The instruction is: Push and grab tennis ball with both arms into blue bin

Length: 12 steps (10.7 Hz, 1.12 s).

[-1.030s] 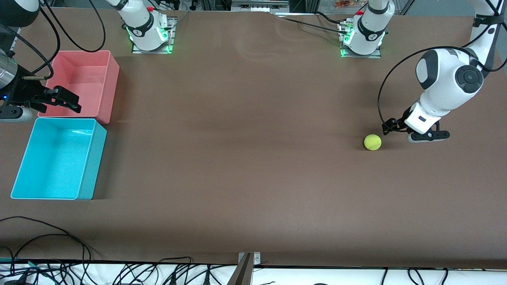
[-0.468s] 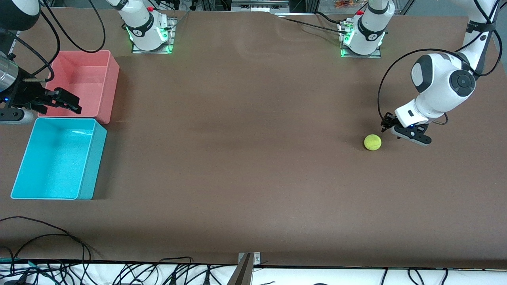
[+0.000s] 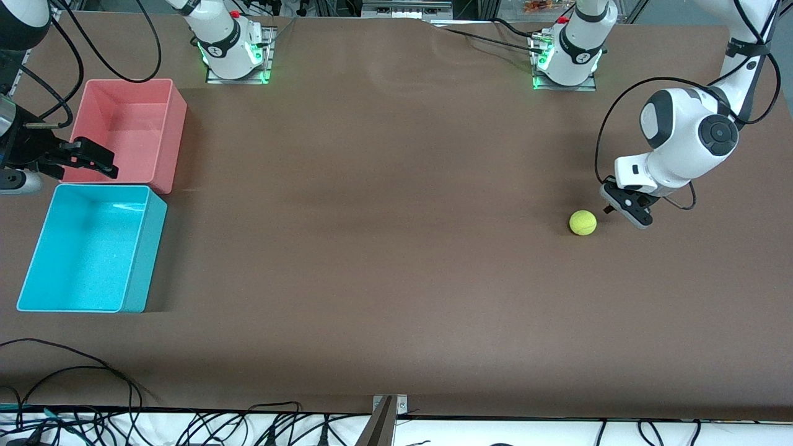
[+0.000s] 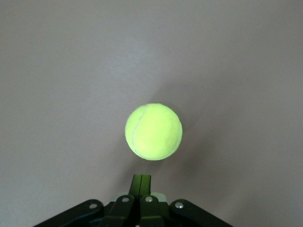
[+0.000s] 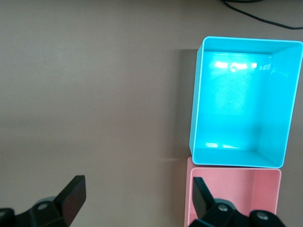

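Brown matting covers the whole table (image 3: 384, 186) in the front view, where the tennis ball (image 3: 583, 222) sits toward the left arm's end, well apart from the blue bin (image 3: 37, 248) at the right arm's end; a pink bin (image 3: 176, 111) touches the blue one, farther from the camera. The left gripper (image 3: 627, 209) is higher than the ball, a little off to its side, and the right gripper (image 3: 93, 158) hangs over the pink bin's edge, waiting. In the left wrist view the ball (image 4: 153, 131) rests apart from the fingertips (image 4: 141, 182), which are pressed together and hold nothing, suiting a push. In the right wrist view the right gripper (image 5: 137, 196) has its fingers spread wide and empty, with the blue bin (image 5: 196, 94) and pink bin (image 5: 274, 175) below. Light, springy and fuzzy, the ball should roll readily at a nudge; a grasp is best taken across its middle.
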Motion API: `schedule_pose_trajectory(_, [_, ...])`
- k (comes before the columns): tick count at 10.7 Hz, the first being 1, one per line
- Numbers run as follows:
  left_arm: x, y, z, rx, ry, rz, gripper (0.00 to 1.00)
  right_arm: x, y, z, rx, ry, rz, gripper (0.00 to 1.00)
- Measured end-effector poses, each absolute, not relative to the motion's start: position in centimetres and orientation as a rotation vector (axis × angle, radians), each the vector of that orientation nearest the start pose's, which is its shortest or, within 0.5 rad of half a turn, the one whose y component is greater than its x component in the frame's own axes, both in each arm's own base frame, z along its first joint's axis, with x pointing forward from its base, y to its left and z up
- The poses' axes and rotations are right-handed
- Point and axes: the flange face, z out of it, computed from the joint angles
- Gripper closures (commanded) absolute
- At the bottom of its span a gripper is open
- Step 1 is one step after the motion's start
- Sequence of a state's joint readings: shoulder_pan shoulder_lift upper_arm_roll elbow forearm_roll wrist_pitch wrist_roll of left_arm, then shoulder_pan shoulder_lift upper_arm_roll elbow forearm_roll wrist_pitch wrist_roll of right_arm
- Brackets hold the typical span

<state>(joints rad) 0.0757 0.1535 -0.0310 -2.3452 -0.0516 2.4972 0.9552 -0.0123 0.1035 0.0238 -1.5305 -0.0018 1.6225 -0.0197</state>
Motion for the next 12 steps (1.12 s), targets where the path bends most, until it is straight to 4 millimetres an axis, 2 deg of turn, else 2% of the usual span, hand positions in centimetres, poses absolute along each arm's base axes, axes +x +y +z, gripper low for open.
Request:
schedule_pose_trajectory(2, [51.1, 2.6, 25.5, -2.750, 1.608, 0.003, 1.00, 59.0, 0.6, 58.9, -3.140, -0.049, 0.018, 0.00])
schedule_pose_trajectory(6, [51.1, 3.4, 23.6, -2.497, 1.983, 0.000, 1.00, 59.1, 0.6, 58.6, -3.140, -0.049, 0.026, 0.00])
schedule_pose_trajectory(9, [51.2, 4.7, 22.1, -2.424, 2.047, -0.014, 1.00, 59.3, 0.5, 58.1, -3.140, -0.046, 0.039, 0.00])
schedule_pose_trajectory(12, [51.6, 5.4, 20.7, -2.402, 2.061, -0.018, 1.00, 59.8, -1.0, 57.0, -3.139, -0.023, 0.067, 0.00])
